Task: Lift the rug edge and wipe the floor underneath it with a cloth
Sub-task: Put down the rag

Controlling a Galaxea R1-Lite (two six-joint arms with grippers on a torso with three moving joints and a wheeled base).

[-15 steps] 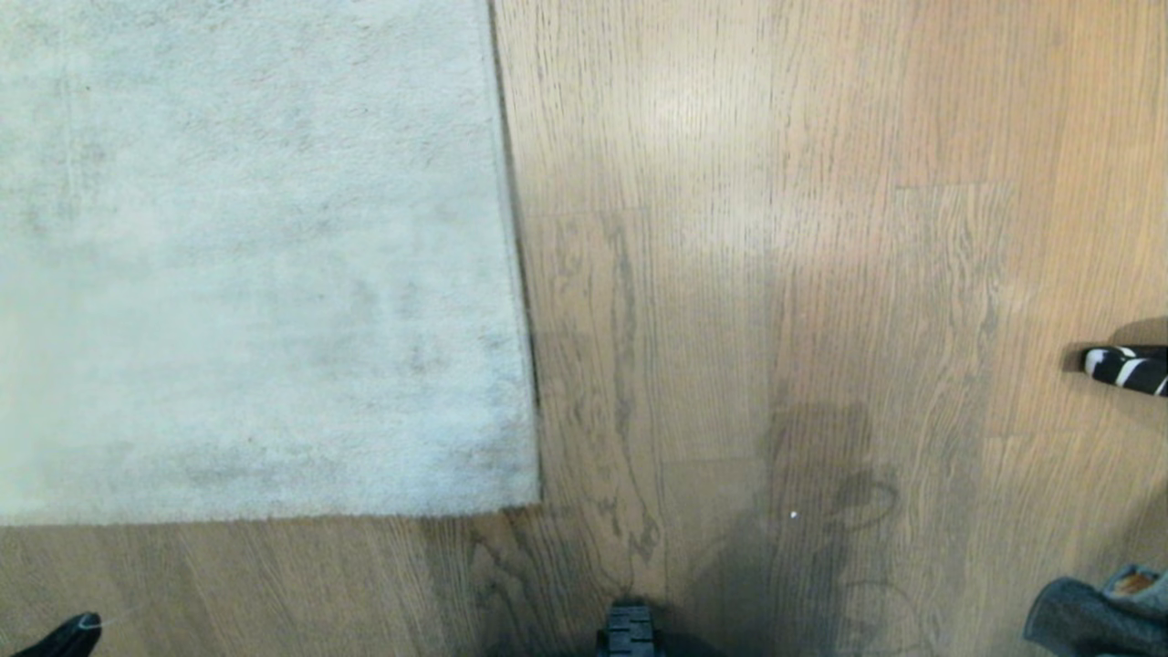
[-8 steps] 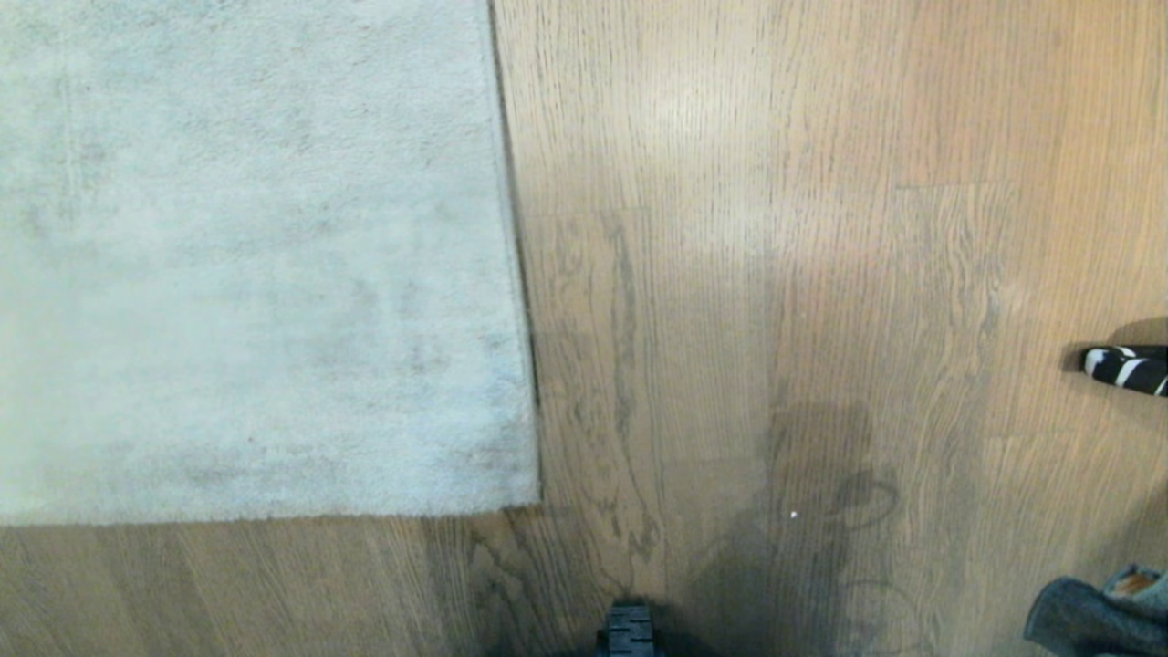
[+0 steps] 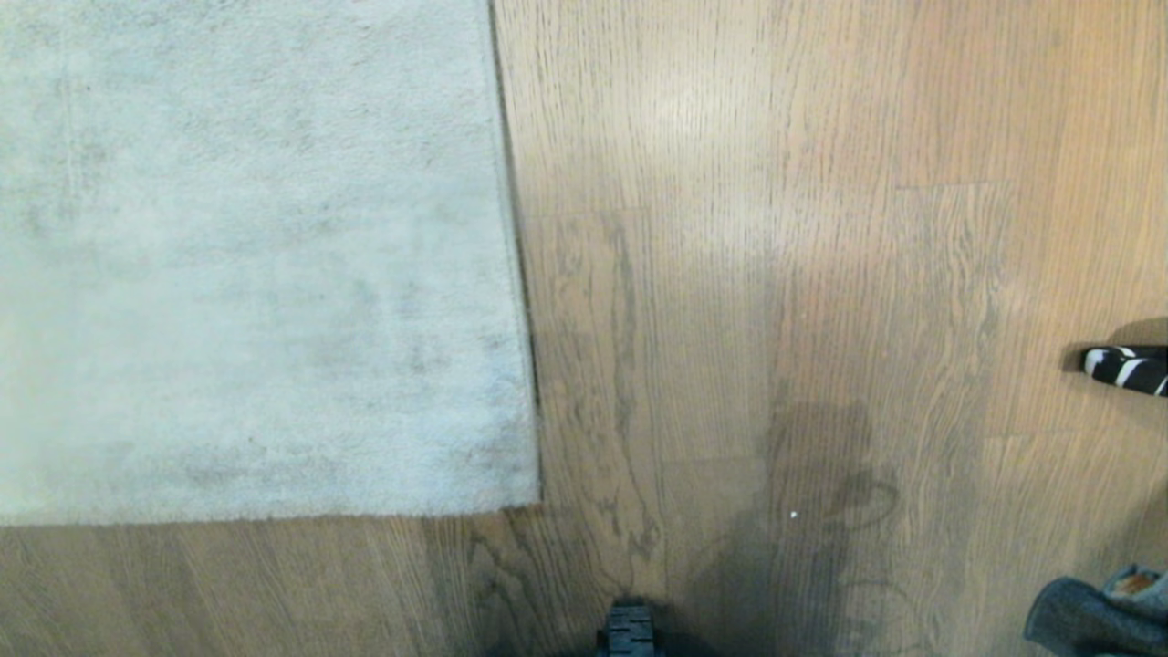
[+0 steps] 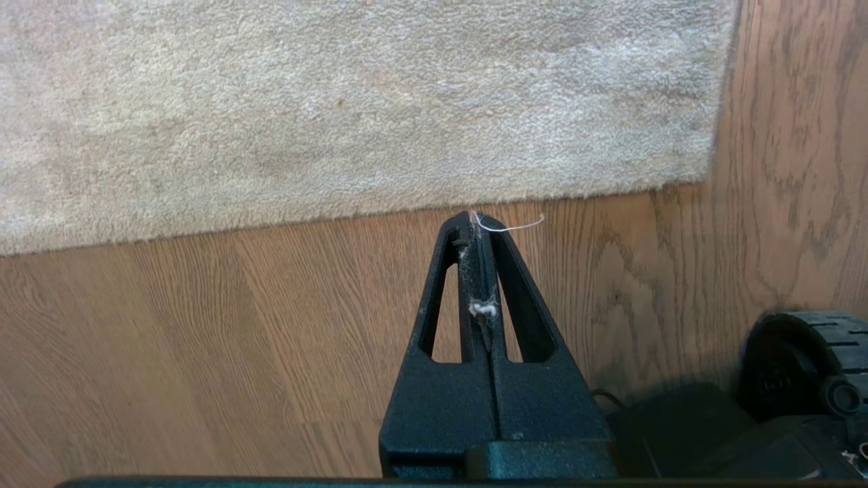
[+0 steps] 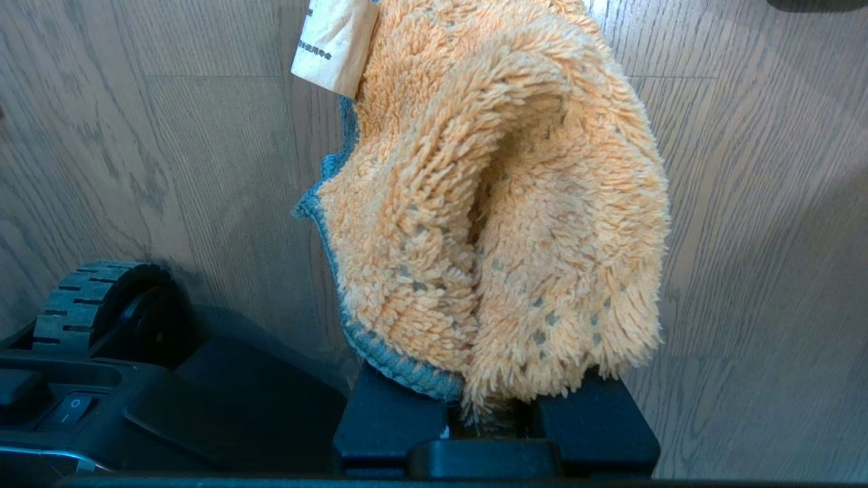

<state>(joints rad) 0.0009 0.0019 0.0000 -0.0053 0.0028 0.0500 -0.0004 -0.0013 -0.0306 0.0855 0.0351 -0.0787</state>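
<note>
In the head view the rug (image 3: 255, 255) lay flat over the upper left of the picture, its straight edge (image 3: 516, 274) running down to a square corner (image 3: 537, 500) that rested on the floor (image 3: 776, 228). The floor's wood-grain planks filled the right and the bottom, with a soft shadow near the lower middle. A black wheel (image 3: 630, 631) of the base showed at the bottom rim, a black-and-white striped thing (image 3: 1127, 367) poked in at the right edge, and at the lower right corner sat the cloth (image 3: 1095, 616), mostly its dark grey face with a speck of orange; neither claw itself could be made out there. In the left wrist view the left claw (image 4: 480, 224) was pressed together, its two black fingers (image 4: 444, 298) meeting at the tips, with bits of pale fluff and one thin thread caught between them. It held nothing else and hung above bare floor, just short of the rug's near border, with the corner off to one side and a wheel (image 4: 800, 352) near it. In the right wrist view the right claw (image 5: 495, 420) was pinching the cloth, which bulged up from between the fingers as a folded orange-yellow mass with grey trim along one rim and a small white tag (image 5: 333, 44) at its far end. Grey-brown floor lay beneath it, and a wheel (image 5: 88, 298) and the base's black housing stood beside the claw.
</note>
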